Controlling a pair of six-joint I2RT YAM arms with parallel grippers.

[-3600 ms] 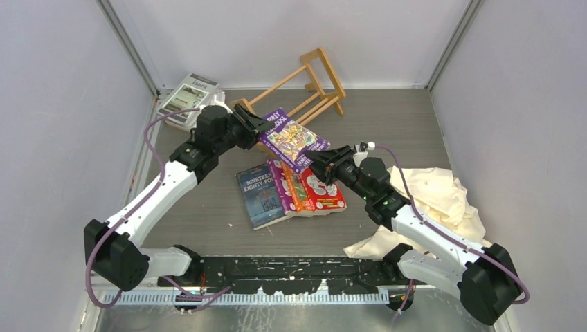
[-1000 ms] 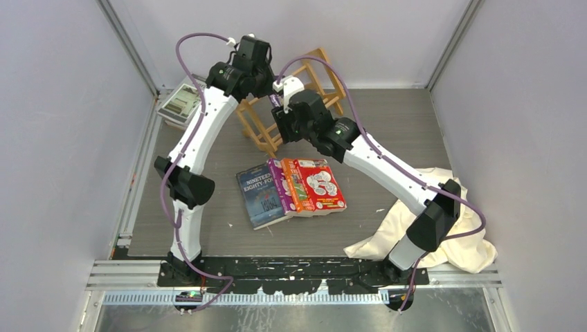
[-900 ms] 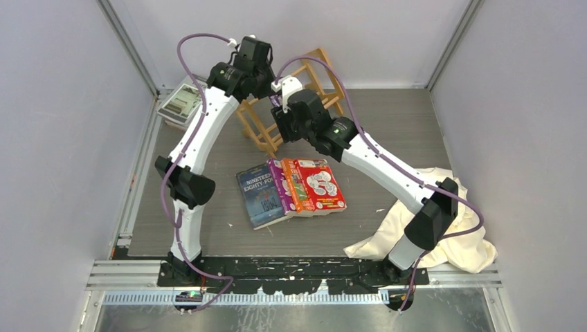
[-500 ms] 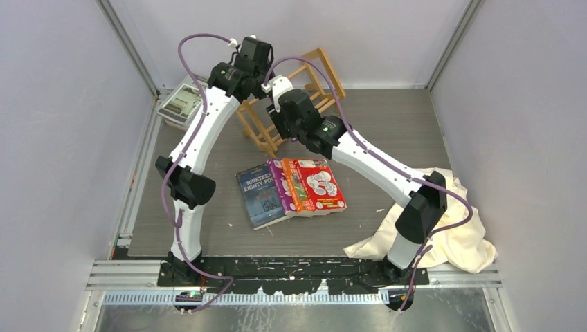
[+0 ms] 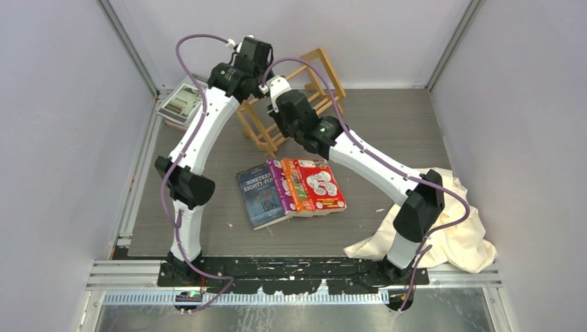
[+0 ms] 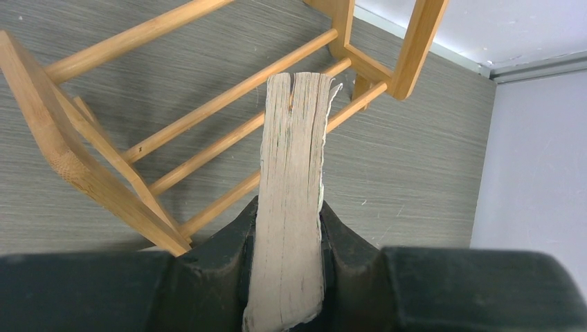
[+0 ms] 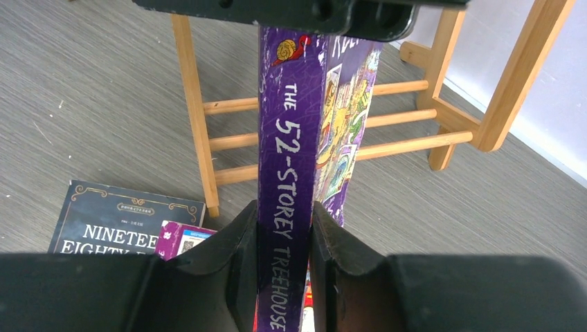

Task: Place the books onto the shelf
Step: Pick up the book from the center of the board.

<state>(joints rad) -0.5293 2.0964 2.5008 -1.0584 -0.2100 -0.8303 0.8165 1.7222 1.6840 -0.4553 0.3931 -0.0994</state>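
- Nearest the arm bases, a crumpled cream cloth (image 5: pixel 453 232) lies at the right side of the table (image 5: pixel 394 131).
- In the middle of the table four books lie flat and side by side: a dark blue book (image 5: pixel 259 196) on the left, a red book (image 5: pixel 320 183) on the right, and a magenta and an orange book (image 5: pixel 280 185) wedged between them.
- Beyond that pile both arms reach up and over, meeting above the shelf (image 5: pixel 331 72).
- The right gripper (image 7: pixel 284 218) has its two fingers pressed against either side of the spine of a purple book (image 7: pixel 291 124), which stands on end; the gap is only as wide as the spine.
- The left gripper (image 6: pixel 287 214) clamps the same book from the opposite side, fingers tight on the covers with the rough page edge between them.
- The purple book hangs over the slatted rails of the shelf, between its two end frames; I cannot tell whether its lower edge touches the rails.
- The shelf stands askew to the back wall, light wood, with nothing resting on its rails.
- In the far left corner grey and white books (image 5: pixel 183 102) lie stacked, close beside the shelf.
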